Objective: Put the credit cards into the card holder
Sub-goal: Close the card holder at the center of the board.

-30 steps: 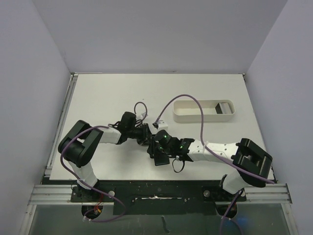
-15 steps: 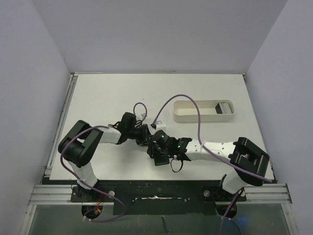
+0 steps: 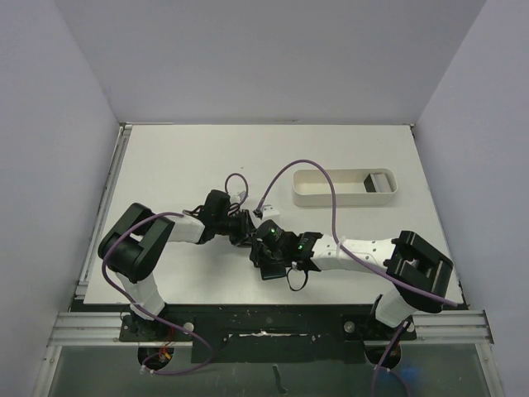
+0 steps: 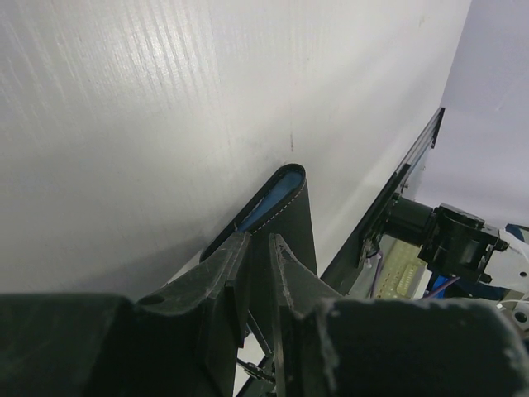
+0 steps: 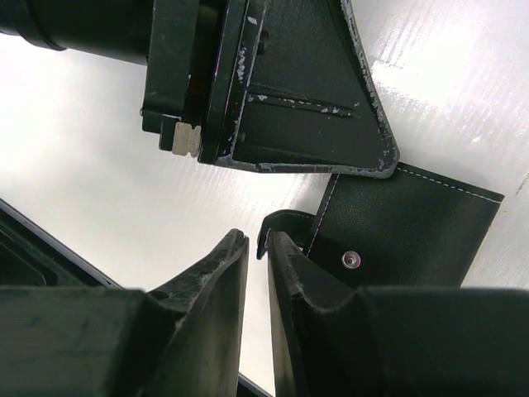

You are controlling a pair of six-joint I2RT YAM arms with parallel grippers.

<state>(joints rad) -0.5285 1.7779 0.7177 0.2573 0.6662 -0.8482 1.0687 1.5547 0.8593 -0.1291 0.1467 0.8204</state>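
Left wrist view: the left gripper (image 4: 260, 252) is clamped on the card holder (image 4: 291, 217). Its jaws stand nearly together with a black flap between them, seen edge-on, and a strip of blue lining shows at the flap's far end. The holder rests on the white table (image 4: 149, 99).

Right wrist view: the right gripper (image 5: 257, 248) has only a thin slit between its jaws. The holder's snap tab (image 5: 285, 222) curls right at the mouth of that slit. I cannot tell from this angle whether the tab is nipped or only touching the fingertips. The holder's body, with white stitching and a small rivet, lies just to the right, and the left gripper sits close beyond it.

Top view: both grippers meet near the middle of the table, toward its near edge, and partly hide the holder beneath them. The credit cards (image 3: 378, 180), as far as I can make out, lie in the right end of the white tray (image 3: 310, 195), far and to the right, well apart from the holder.

The step in hand looks like opening the holder. To do it well, seat the tab deep between the right pads before pulling. Peel it up and away from the left gripper in an arc, not straight along the table. The left grip should stay firm so the case does not slide or twist.
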